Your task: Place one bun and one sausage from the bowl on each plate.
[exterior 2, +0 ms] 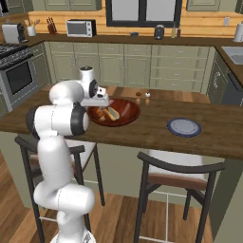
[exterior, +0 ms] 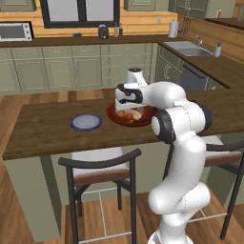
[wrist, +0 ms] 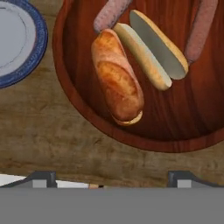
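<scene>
The wooden bowl [wrist: 76, 94] holds a browned bun [wrist: 117, 81], a split-open bun [wrist: 153, 48] and two sausages [wrist: 109, 13] [wrist: 201, 26]. My gripper [wrist: 113, 178] hangs open just above the bowl's near rim with nothing between its fingers. It hovers over the bowl [exterior: 116, 119] in the left base view, where an empty plate [exterior: 86, 122] lies to the bowl's left. In the right base view the gripper [exterior 2: 98, 105] is over the bowl [exterior 2: 130, 116], and an empty plate [exterior 2: 184, 127] lies to its right. A plate's blue rim [wrist: 37, 52] shows beside the bowl in the hand view.
All of this sits on a dark wooden island counter [exterior: 43, 133]. Two stools [exterior: 102, 164] [exterior 2: 178, 173] stand at its near edge. Small shakers [exterior 2: 142, 97] stand behind the bowl. My own arm hides the counter on one side of the bowl in each base view.
</scene>
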You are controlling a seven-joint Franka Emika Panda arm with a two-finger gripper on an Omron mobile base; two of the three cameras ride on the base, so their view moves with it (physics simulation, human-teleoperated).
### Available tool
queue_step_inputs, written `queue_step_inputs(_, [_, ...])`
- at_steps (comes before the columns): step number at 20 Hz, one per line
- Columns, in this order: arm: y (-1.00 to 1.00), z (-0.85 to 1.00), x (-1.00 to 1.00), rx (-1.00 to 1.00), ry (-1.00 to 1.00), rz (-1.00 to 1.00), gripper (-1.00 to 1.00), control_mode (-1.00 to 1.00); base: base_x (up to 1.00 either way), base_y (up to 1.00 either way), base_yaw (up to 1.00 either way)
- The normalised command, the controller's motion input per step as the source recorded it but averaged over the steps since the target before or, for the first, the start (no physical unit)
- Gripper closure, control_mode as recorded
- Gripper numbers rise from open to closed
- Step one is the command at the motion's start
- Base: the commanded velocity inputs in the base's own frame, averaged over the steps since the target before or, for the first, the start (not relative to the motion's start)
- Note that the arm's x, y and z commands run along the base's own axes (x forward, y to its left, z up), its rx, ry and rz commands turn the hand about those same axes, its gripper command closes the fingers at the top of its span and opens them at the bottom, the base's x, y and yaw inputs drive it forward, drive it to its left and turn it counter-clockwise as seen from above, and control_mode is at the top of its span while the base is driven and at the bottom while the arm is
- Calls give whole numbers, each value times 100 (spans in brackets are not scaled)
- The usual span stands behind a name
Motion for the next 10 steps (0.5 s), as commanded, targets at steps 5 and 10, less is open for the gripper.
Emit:
queue_step_inputs(5, [0, -30, 51, 0, 0, 0, -100, -100, 0, 0, 0])
queue_step_inputs(10, [0, -33, 44, 0, 0, 0, -100, -100, 0, 0, 0])
